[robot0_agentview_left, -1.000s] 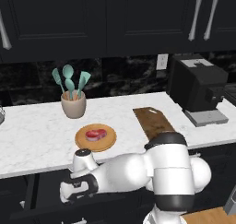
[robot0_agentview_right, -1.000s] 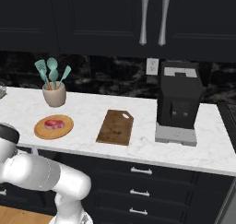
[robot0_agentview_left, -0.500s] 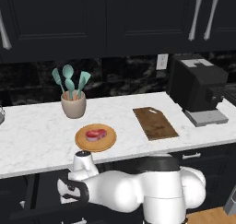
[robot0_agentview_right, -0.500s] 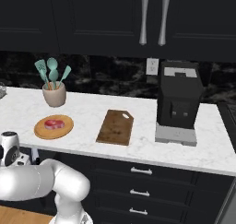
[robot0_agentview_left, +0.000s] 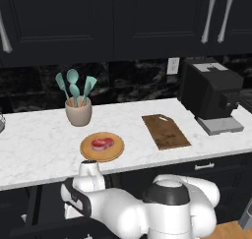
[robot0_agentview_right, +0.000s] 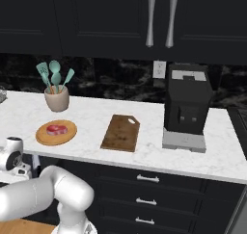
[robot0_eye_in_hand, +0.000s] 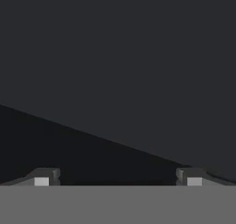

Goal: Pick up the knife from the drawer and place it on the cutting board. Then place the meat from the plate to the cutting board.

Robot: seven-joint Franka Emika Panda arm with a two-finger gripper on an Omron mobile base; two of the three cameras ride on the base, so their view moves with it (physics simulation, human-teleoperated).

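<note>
- Fingertips (robot0_eye_in_hand: pixel 45 178) sit wide apart at the bottom of your hand view, released and holding nothing, facing a flat dark cabinet surface.
- Left base view: the arm reaches low below the counter edge. The meat (robot0_agentview_left: pixel 102 143) lies on the plate (robot0_agentview_left: pixel 88 152), and the cutting board (robot0_agentview_left: pixel 165 131) sits bare beside it.
- Right base view: the knife can be seen in the open drawer; judge it rigid and slick-bladed, so grip the handle.

No text, label, brand, number or sign can be read on anything here; all surfaces are plain and unmarked.
</note>
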